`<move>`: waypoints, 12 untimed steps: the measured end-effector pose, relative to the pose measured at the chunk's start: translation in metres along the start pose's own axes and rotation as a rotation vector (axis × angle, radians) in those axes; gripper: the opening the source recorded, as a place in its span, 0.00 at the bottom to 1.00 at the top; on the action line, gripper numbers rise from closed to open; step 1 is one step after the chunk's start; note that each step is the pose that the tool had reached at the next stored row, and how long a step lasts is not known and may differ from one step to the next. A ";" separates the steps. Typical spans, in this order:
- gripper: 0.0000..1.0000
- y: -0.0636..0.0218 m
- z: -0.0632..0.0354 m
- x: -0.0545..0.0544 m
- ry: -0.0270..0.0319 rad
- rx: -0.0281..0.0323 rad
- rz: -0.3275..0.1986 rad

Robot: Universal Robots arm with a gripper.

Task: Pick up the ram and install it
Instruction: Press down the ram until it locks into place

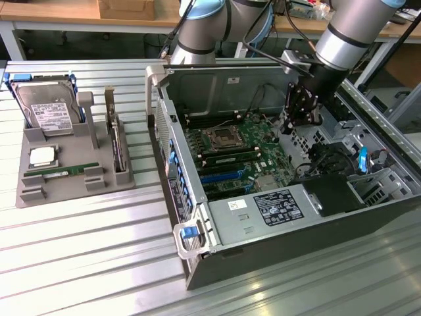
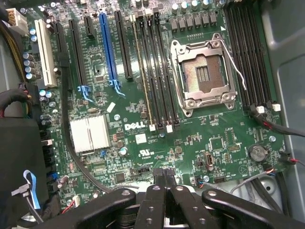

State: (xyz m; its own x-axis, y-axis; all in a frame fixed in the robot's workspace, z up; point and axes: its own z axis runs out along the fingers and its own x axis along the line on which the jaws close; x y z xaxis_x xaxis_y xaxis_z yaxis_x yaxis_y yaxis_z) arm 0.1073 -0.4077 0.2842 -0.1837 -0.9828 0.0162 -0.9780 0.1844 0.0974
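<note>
Ribbed metal tabletop (image 1: 79, 250), wooden workbench (image 1: 59, 12) behind, cardboard box (image 1: 128, 8).

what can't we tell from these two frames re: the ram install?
- Hand in the exterior view: its fingertips are small and blurry against the light grey metal.
- Hand in the wrist view: fingers meet, nothing between them; its lower linkage is cut off by the frame edge.
- Ram on the grey holder: sticker text too small to read.
- Memory slots: latch positions too small to judge.
</note>
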 end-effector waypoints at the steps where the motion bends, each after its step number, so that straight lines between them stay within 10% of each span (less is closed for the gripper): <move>1: 0.10 0.0000 0.0002 0.000 0.0000 0.0000 0.001; 12: 0.10 -0.0003 0.0026 0.000 -0.0161 -0.0027 0.168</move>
State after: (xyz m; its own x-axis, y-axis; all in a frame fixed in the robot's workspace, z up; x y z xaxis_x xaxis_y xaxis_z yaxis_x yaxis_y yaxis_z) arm 0.1073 -0.4077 0.2815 -0.3462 -0.9380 0.0165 -0.9331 0.3461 0.0974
